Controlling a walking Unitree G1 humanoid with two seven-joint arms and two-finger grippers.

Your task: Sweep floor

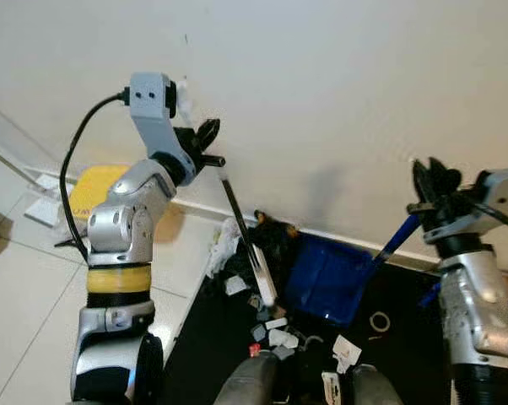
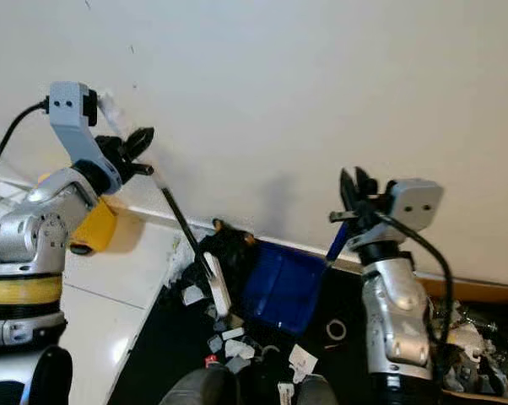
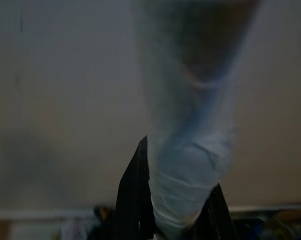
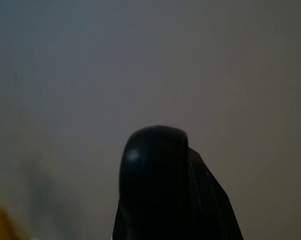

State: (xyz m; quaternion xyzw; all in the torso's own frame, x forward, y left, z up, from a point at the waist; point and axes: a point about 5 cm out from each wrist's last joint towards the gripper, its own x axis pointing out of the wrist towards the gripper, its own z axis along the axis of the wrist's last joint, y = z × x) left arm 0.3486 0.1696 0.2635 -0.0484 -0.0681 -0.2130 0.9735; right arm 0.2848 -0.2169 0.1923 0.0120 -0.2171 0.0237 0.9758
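Note:
My left gripper [image 1: 205,143] is raised near the wall and shut on the top of a brush handle [image 1: 237,211], a thin black rod with a white lower part [image 1: 265,283]. The rod slants down to a white brush head [image 1: 271,234] on the black floor. A blue dustpan [image 1: 326,278] lies beside the head on the black floor. Its blue handle [image 1: 396,240] rises to my right gripper [image 1: 431,196], which is shut on it. White paper scraps [image 1: 275,333] are scattered in front of the pan. In the left wrist view the pale handle [image 3: 190,165] sits between the black fingers [image 3: 133,195].
A cream wall [image 1: 321,101] stands close ahead with a white baseboard [image 1: 195,207]. A yellow object [image 1: 92,187] sits at the left on light tiles [image 1: 26,278]. A small tape ring [image 1: 378,321] lies on the black floor. Clutter [image 2: 482,337] piles at the far right.

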